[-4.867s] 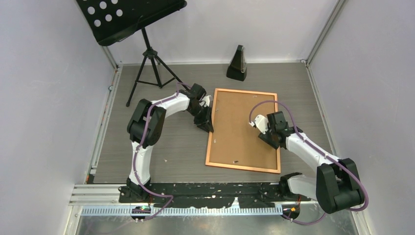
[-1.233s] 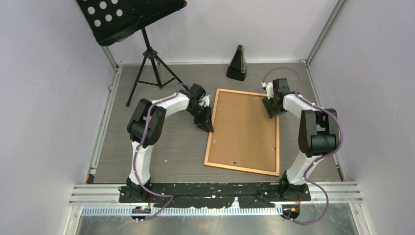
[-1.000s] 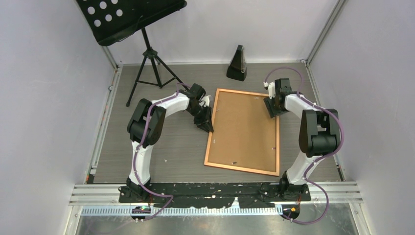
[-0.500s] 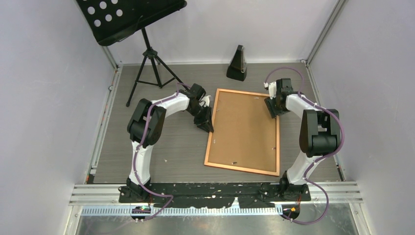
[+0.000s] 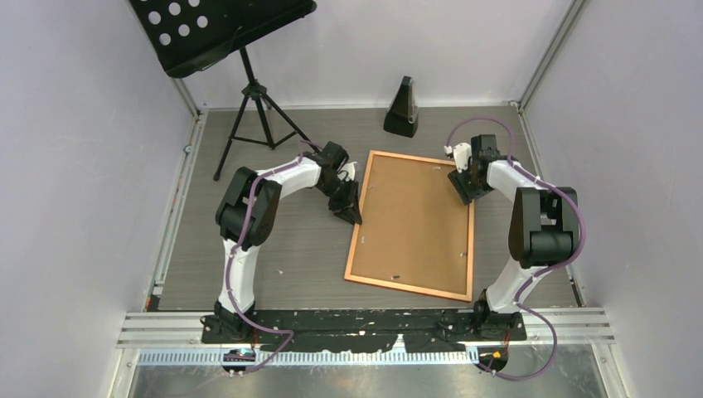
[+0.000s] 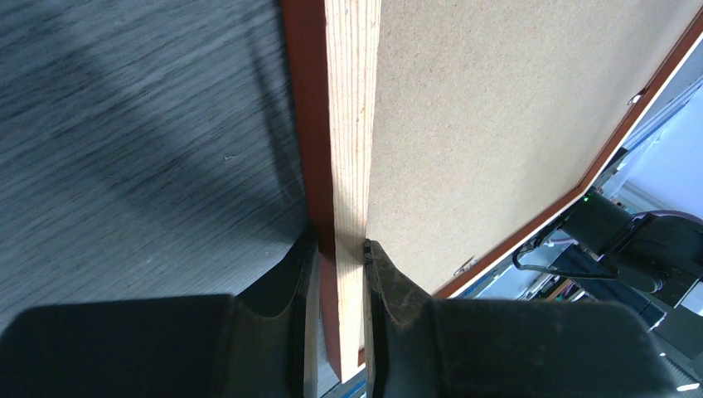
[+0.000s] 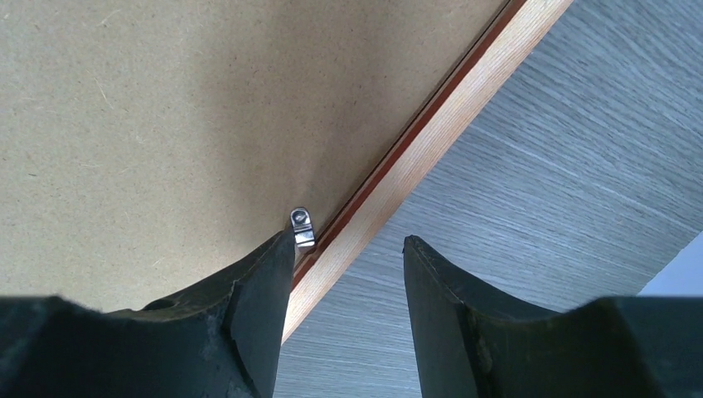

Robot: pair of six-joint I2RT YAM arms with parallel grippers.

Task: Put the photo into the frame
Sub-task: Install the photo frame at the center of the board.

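Frame (image 5: pixel 409 288) lies face down on table (image 5: pixel 282 249), backing board (image 5: pixel 414 220) in it. Left gripper (image 6: pixel 340 249) is clenched on its left edge, likely to steady it. Right gripper (image 7: pixel 348 240) is released, straddling the right edge by clip (image 7: pixel 302 227), probably to turn it. Photo not visible.

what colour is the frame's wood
The frame is pale raw wood on its back face with a red-brown side, shown best in the left wrist view.

The frame (image 5: pixel 412 288) lies face down, its front hidden; the stand (image 5: pixel 217 29) at far left is cut off by the top view's edge.
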